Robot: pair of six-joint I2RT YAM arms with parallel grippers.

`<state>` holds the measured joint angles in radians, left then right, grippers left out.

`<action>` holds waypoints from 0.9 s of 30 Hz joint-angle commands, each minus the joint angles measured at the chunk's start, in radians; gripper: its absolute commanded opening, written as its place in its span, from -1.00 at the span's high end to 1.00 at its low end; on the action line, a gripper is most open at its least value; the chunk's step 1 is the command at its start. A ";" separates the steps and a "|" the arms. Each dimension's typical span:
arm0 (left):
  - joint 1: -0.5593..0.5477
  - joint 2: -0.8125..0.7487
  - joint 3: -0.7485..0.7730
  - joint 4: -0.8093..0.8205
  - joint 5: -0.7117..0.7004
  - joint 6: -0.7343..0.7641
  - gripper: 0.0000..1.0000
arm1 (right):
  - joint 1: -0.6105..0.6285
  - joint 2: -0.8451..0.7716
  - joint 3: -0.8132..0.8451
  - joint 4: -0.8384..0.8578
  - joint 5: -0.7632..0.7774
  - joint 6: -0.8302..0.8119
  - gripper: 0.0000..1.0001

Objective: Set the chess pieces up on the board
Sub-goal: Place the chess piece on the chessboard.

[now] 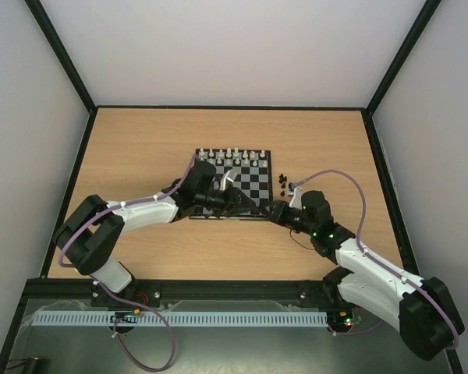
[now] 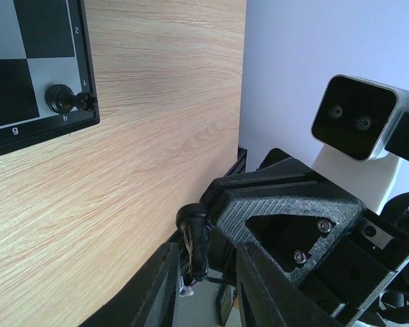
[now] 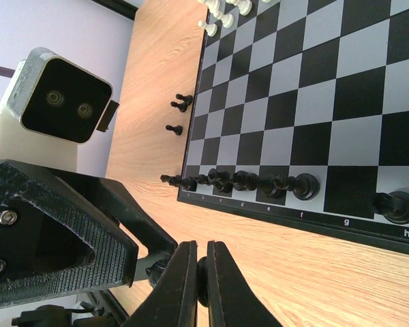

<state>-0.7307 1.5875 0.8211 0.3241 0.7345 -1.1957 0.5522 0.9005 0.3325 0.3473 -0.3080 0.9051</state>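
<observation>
The board [image 1: 253, 187] lies mid-table, with black and grey checks. Several black chess pieces [image 3: 245, 182] stand along its near row, and one [image 3: 395, 206] stands on the h corner, also seen in the left wrist view [image 2: 61, 100]. My right gripper [image 3: 201, 248] is shut on a small black piece [image 3: 202, 281] just off the board's near right corner [image 1: 274, 209]. My left gripper [image 2: 206, 253] is open, its fingers on either side of that piece [image 2: 193, 225] without closing on it. In the top view it [image 1: 259, 204] meets the right gripper.
White pieces [image 1: 232, 154] line the board's far row. A few loose black pieces [image 1: 285, 183] lie on the wood right of the board, and others left of it in the right wrist view [image 3: 180, 103]. Dark frame rails edge the table.
</observation>
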 commanded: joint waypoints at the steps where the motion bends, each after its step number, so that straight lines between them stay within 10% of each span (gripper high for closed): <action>1: 0.002 0.010 0.033 0.007 0.020 0.013 0.50 | 0.011 0.007 0.031 0.030 0.009 -0.006 0.92; 27: -0.009 0.018 0.037 0.003 0.018 0.034 0.92 | 0.015 0.021 0.051 0.022 0.027 -0.009 0.92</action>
<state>-0.7345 1.5955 0.8333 0.3222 0.7319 -1.1763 0.5606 0.9180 0.3523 0.3622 -0.2890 0.9051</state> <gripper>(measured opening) 0.100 0.041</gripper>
